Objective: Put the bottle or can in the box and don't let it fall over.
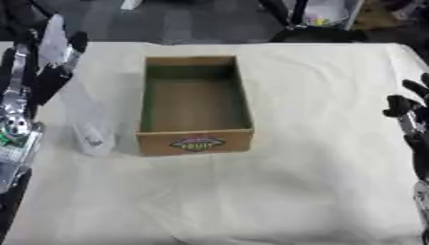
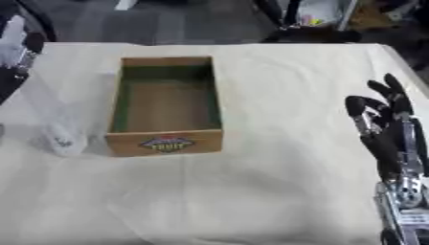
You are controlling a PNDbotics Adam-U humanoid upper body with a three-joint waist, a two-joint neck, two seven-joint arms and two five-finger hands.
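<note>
While the cardboard box sits open-topped near the middle of the cloth-covered table, the clear plastic bottle stands just left of it, outside the box, w/ its base on the cloth close to the box's front-left corner. Bottle looks upright, maybe leaning a bit toward the far side; it's see-through and blurred, so the outline is hard to trace, and the top end seems to reach up to the left hand. That hand comes in at the upper left, dark fingers pointing up w/ something pale between them; whether they're closed round the bottle's top or just beside it, can't tell. Box interior shows a green liner on the walls and a brown floor, nothing inside; front panel has a coloured oval label. Right hand is at the right edge, well apart from box and bottle, fingers up and spread loosely, holding nothing. Beyond the table's far edge are a dark floor and some black stands.
</note>
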